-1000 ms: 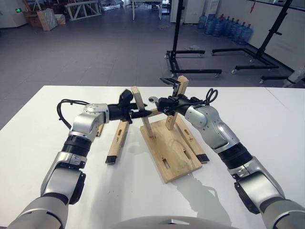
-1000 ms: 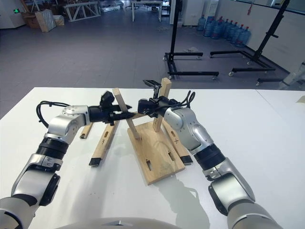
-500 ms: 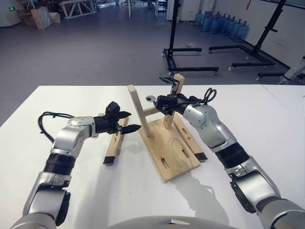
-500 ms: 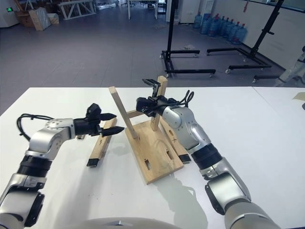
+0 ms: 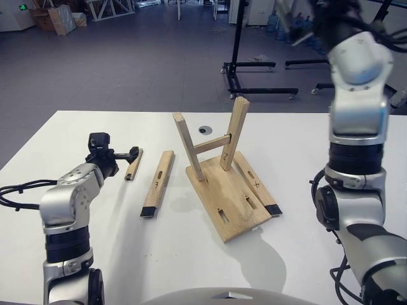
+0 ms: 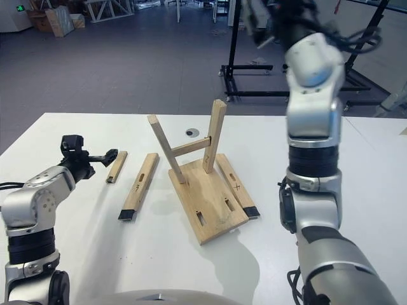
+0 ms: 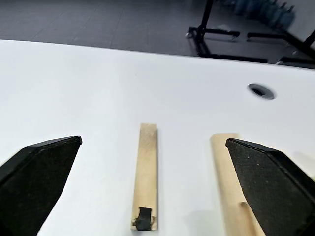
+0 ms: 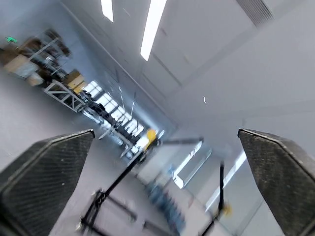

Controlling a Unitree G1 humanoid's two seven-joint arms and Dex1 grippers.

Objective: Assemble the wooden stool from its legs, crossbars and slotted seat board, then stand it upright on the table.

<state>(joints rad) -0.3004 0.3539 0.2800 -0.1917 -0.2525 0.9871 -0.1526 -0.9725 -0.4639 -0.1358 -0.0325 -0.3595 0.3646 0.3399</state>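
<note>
While the left tool [image 7: 153, 141] gapes apart, the right tool [image 8: 166, 132] does too; seat board [image 5: 235, 206] untouched.

White table [image 5: 127, 254] with a round hole [image 5: 205, 130], set in a large hall. The grey floor [image 5: 140, 57] behind carries black wheeled stands [image 5: 261, 91] and, far left, wooden frames [image 5: 111, 7] and a cardboard box [image 5: 63, 19]. Strip lights [image 8: 152, 24] line the ceiling.

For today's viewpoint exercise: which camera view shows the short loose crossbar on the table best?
The left wrist view: the short crossbar lies close, whole and uncovered. Both eye views show it too, but small and distant.
</note>
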